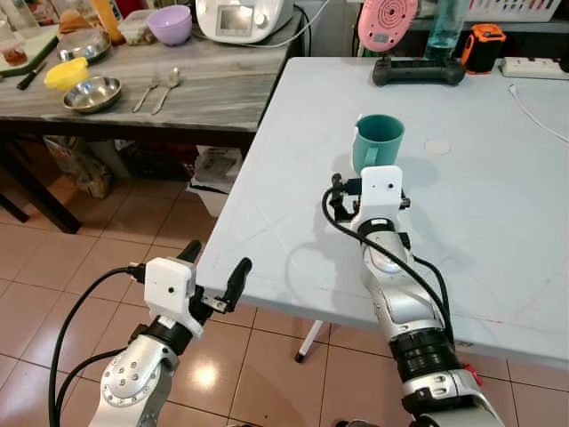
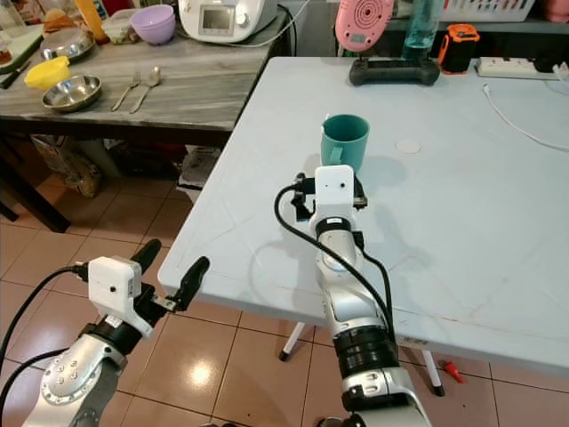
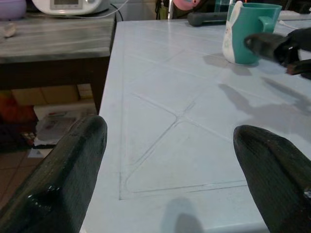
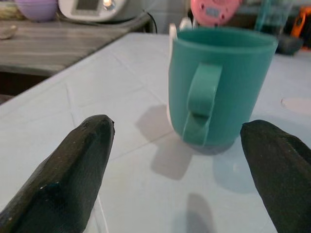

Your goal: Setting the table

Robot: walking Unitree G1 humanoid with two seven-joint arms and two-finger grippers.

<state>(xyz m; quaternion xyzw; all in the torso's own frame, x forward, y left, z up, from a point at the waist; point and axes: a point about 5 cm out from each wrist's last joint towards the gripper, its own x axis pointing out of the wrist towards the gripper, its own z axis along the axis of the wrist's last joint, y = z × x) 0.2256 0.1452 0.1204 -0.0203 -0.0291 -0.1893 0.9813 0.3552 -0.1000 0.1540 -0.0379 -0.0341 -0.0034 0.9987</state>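
Teal mug stands upright on our white table, handle facing our right gripper, whose fingers are spread just before it. Our left gripper is spread at the table's edge. We can read no writing.

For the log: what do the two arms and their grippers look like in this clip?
Both arms are silver metal with black joint rings and loose black cables looping alongside. Each wrist carries a white boxy camera housing. The left gripper and right gripper each have two long, matte black, tapered fingers. No markings are legible.
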